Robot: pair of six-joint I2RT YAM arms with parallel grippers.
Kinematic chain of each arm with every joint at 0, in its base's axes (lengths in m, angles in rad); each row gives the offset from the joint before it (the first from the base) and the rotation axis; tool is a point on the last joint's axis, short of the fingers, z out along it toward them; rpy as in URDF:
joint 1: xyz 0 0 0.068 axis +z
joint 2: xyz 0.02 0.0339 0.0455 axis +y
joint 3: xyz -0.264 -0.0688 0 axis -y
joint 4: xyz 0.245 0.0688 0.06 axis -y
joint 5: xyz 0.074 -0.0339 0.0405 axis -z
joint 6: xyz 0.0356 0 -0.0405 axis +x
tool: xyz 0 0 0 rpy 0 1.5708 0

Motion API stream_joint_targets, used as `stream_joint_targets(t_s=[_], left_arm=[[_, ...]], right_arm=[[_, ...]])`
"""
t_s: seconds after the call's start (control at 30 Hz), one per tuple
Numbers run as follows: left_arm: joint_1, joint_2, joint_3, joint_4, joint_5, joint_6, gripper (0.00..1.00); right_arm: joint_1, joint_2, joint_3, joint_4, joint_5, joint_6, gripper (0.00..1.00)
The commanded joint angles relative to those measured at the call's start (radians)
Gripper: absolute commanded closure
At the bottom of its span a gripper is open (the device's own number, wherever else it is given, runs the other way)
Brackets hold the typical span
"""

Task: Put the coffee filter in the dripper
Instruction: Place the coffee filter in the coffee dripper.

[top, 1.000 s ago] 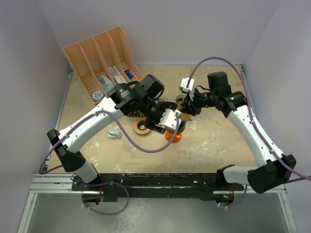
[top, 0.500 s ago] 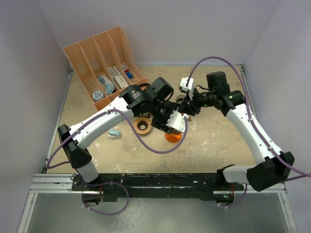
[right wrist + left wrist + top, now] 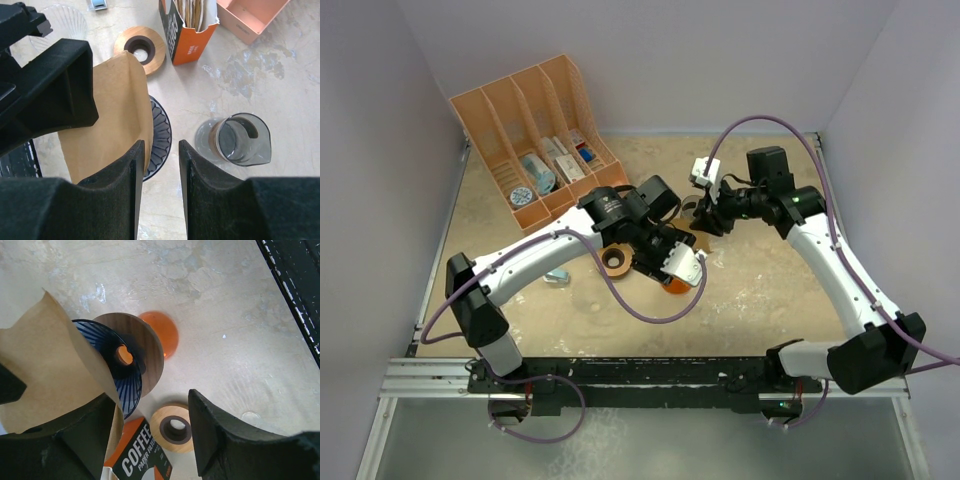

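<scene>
The dripper (image 3: 122,370) is a blue ribbed glass cone with a wooden collar, tilted so its open mouth faces the left wrist camera. The brown paper coffee filter (image 3: 110,115) lies over its mouth and covers the left part. In the left wrist view the filter (image 3: 45,365) drapes against the inner face of one finger, unclamped, and my left gripper (image 3: 150,400) stands about half open. My right gripper (image 3: 160,145) is partly open. The dripper's rim (image 3: 167,135) sits in its gap, with bare table beside the right finger. From above, both grippers (image 3: 682,268) (image 3: 705,215) meet mid-table and hide the dripper.
An orange dome-shaped piece (image 3: 162,332) sits on the table just past the dripper. A wooden ring (image 3: 175,427) and an orange coffee filter box (image 3: 187,30) lie nearby. A glass carafe (image 3: 240,140) stands to the right. A peach file organizer (image 3: 535,130) fills the back left.
My left arm has lowered its gripper over the orange piece, and its jaws have narrowed a little. The right gripper has drawn slightly back.
</scene>
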Motion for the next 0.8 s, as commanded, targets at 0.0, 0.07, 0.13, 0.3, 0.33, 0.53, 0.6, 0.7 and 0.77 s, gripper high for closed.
stream_joint_targets(t_s=[0.0,0.07,0.13,0.3,0.33,0.53,0.6,0.7,0.77], left_arm=[[-0.007,-0.016,-0.033,0.053,0.041,0.001,0.43],[-0.007,-0.015,-0.045,0.068,0.045,-0.008,0.43],[-0.007,-0.011,-0.053,0.085,0.045,-0.022,0.43],[-0.007,-0.003,-0.063,0.124,0.034,-0.063,0.43],[-0.006,-0.003,-0.066,0.130,0.031,-0.070,0.43],[-0.005,-0.011,-0.105,0.157,0.015,-0.091,0.43],[-0.005,-0.014,-0.116,0.162,0.015,-0.095,0.43],[-0.005,-0.020,-0.139,0.176,0.015,-0.103,0.43],[-0.005,-0.024,-0.151,0.186,0.016,-0.107,0.43]], right_arm=[[-0.005,-0.003,0.013,0.037,0.035,0.026,0.63],[-0.004,-0.001,0.010,0.044,0.051,0.028,0.63],[-0.004,0.000,0.006,0.050,0.068,0.028,0.62],[-0.005,0.002,-0.015,0.053,0.100,0.027,0.61],[-0.005,0.002,-0.020,0.055,0.102,0.026,0.61],[-0.004,0.015,-0.050,0.057,0.117,0.005,0.59],[-0.005,0.016,-0.055,0.060,0.119,0.003,0.58],[-0.005,0.014,-0.061,0.073,0.128,0.005,0.57],[-0.005,0.015,-0.067,0.080,0.138,0.006,0.56]])
